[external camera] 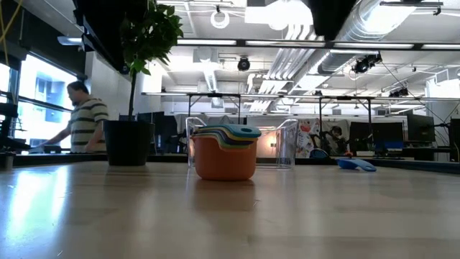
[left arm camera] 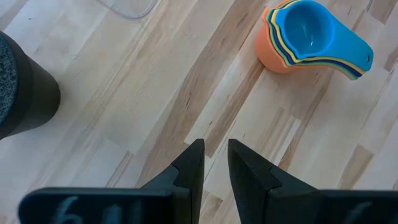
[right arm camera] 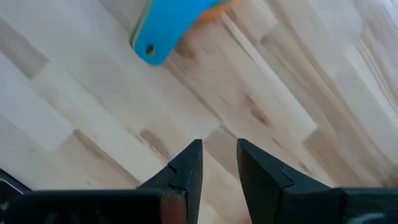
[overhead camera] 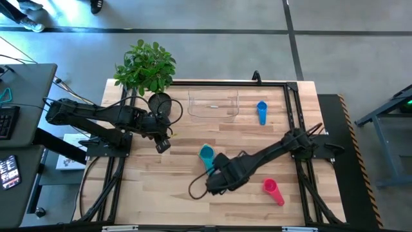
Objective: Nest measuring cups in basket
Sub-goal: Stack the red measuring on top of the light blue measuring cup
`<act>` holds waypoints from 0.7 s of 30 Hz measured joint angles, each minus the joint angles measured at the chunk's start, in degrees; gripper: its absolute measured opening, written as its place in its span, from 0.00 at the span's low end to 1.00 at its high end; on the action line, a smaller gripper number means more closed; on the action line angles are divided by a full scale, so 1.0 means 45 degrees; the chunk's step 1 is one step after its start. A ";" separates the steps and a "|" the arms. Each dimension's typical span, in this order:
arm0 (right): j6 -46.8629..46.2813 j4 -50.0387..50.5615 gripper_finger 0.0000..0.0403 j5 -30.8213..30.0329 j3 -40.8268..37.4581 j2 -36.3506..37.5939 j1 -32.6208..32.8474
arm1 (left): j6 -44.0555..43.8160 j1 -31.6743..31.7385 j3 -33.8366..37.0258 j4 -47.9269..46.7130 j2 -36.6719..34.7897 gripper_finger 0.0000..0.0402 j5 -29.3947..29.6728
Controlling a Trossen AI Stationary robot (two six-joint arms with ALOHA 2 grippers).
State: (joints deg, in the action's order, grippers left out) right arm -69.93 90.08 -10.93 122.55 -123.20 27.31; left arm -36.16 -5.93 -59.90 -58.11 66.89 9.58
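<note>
Wooden table point(overhead camera: 161, 187): nested cup stack point(overhead camera: 206, 154) beside empty, narrowly parted right claw point(overhead camera: 212, 185).

Open-plan lab or office: exposed ceiling ducts point(external camera: 374, 21), monitor rows point(external camera: 388, 133), person point(external camera: 85, 119) at desk.

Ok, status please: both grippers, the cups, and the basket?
Left gripper and right gripper slightly open, empty. Nested stack on table between them; blue cup, red cup loose. Basket empty, path unobstructed.
</note>
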 joint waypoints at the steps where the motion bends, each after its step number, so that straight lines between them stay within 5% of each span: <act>1: -0.0121 0.0010 0.23 0.0012 -0.0095 0.0031 0.0116 | 0.0000 0.0000 0.0000 0.0000 0.0000 0.16 0.0000; 12: -0.1828 -0.0013 0.23 -0.0119 -0.1425 0.0747 0.1232 | -0.0084 0.0003 0.0000 0.0137 0.0005 0.16 0.0000; 21: -0.3964 -0.0425 0.23 0.0246 -0.5036 0.2980 0.2045 | -0.0617 0.0002 0.0000 0.0352 0.0005 0.16 -0.0002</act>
State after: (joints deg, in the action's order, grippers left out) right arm -87.77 88.17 -9.82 99.89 -109.79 36.51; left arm -38.94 -5.93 -59.90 -56.52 66.92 9.58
